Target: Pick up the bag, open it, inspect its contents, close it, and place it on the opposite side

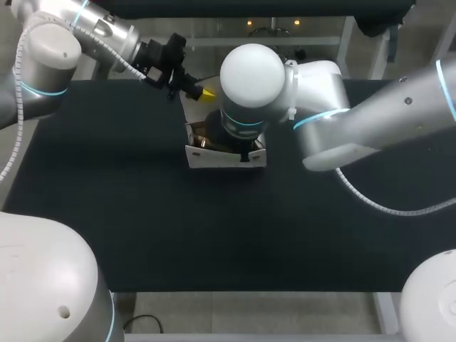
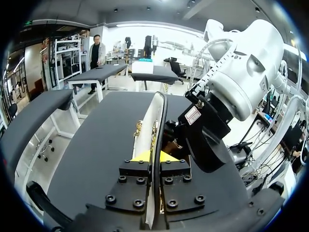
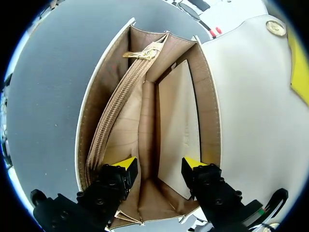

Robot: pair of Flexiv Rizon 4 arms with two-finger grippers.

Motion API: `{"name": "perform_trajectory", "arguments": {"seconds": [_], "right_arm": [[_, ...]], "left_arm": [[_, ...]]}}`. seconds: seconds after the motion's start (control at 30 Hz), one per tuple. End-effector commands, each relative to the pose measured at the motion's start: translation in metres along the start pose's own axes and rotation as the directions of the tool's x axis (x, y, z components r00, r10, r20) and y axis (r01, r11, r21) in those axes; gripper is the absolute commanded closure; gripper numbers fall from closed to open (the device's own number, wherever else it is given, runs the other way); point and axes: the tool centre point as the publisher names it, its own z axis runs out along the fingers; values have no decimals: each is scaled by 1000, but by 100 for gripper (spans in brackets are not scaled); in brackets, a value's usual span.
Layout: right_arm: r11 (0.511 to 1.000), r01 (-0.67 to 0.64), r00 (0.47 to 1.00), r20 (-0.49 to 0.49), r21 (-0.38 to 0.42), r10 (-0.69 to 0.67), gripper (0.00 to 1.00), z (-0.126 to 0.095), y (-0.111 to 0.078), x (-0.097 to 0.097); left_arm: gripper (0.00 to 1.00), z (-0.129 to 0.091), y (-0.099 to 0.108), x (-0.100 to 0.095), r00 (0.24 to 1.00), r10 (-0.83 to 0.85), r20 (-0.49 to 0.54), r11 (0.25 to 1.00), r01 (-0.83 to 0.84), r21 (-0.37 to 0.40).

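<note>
My left gripper (image 2: 154,157) pinched tight on the flap (image 2: 149,113) of the bag (image 1: 214,157), my right gripper (image 3: 158,164) fingers apart, holding nothing, over its open pockets

Left pincer (image 2: 153,157) clamped tight, right arm (image 1: 399,107) across the middle, right pincer (image 3: 159,166) pointing down, spread apart

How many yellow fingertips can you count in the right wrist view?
3. Two are the right gripper's own, above the open bag; one, the left gripper's, lies against the flap. The left gripper's other fingertip may be hidden behind the flap.
</note>
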Motion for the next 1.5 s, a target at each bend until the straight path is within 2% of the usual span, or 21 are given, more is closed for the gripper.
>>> {"name": "perform_trajectory", "arguments": {"seconds": [0.03, 1.5], "right_arm": [[1000, 0, 1000, -2, 3, 0, 0, 0, 2, -4], [1000, -3, 1000, 19, -9, 3, 0, -4, 2, -9]], "left_arm": [[100, 3, 1, 0, 1000, -1, -3, 1000, 1, 1], [100, 4, -3, 1, 1000, 11, 4, 1000, -11, -7]]}}
